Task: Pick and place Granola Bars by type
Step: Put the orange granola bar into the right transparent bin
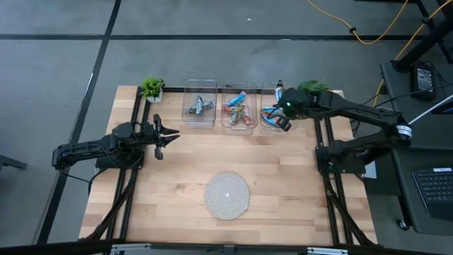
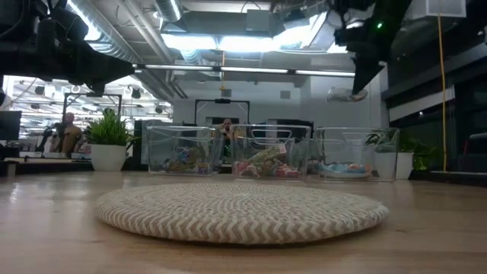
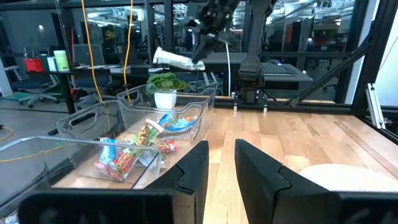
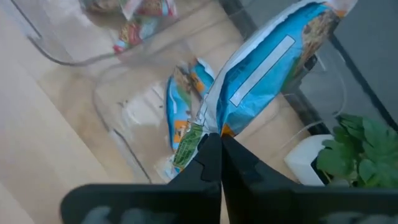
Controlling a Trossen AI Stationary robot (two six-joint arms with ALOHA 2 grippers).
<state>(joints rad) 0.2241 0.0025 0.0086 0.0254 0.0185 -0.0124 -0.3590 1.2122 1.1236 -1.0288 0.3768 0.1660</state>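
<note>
Over the rightmost clear bin (image 1: 270,125), the right gripper (image 1: 282,122) hangs in the air with its fingers pinched on the end of a bright blue granola bar (image 4: 273,74). Right wrist view: the wrapper shows a pale rectangular label panel, but the text on it is too blurred to read, and no brand is legible. Below it in the same bin lie more blue bars (image 4: 185,112).

Three clear bins sit in a row along the far edge of the table (image 1: 177,170):
- left bin (image 1: 199,106): grey-blue bars (image 1: 199,108)
- middle bin (image 1: 238,108): red/green/orange bars (image 1: 239,108)
- right bin: blue bars

Left wrist view: the held bar (image 3: 176,60) hangs well above the bin rims. Print on the binned wrappers can't be read either.

Left gripper (image 1: 168,136) hovers over the left side of the table, pointing right across the table, fingers spread with nothing between them.

Round woven mat (image 1: 227,195) lies at near centre of the table with nothing on it. One small potted plant (image 1: 151,87) stands at the far left corner and another (image 1: 313,88) at the far right, partly under the right arm.

Low view: people (image 2: 67,131) are visible in the room beyond the table.
</note>
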